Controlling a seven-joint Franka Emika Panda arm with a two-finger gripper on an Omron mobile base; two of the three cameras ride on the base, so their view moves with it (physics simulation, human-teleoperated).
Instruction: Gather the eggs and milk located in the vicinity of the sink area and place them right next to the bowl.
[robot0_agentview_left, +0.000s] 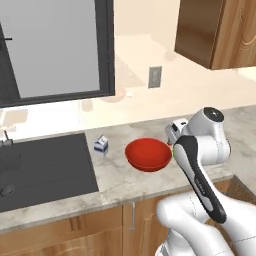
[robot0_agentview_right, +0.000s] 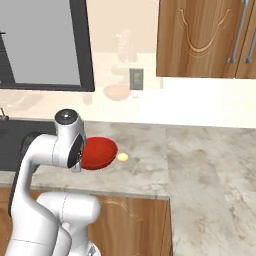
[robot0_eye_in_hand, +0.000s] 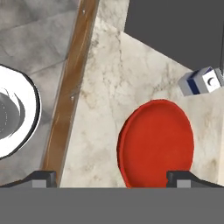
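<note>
Milk carton (robot0_agentview_left: 101, 145) with illegible blue markings, between sink (robot0_agentview_left: 45, 167) and bowl (robot0_agentview_left: 148, 154).

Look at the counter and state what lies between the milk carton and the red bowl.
Nothing: in the left base view, bare marble counter separates the milk carton from the red bowl. The hand view shows the same gap.

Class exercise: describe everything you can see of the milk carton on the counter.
The milk carton is small and white with blue markings and a gabled top. It looks like coated card. It stands upright and closed on the marbled counter, between the dark sink and the red bowl, close to the sink's corner and apart from the bowl. From the hand view it appears beyond the bowl's rim, seen from above. Nothing but the counter touches it.
</note>
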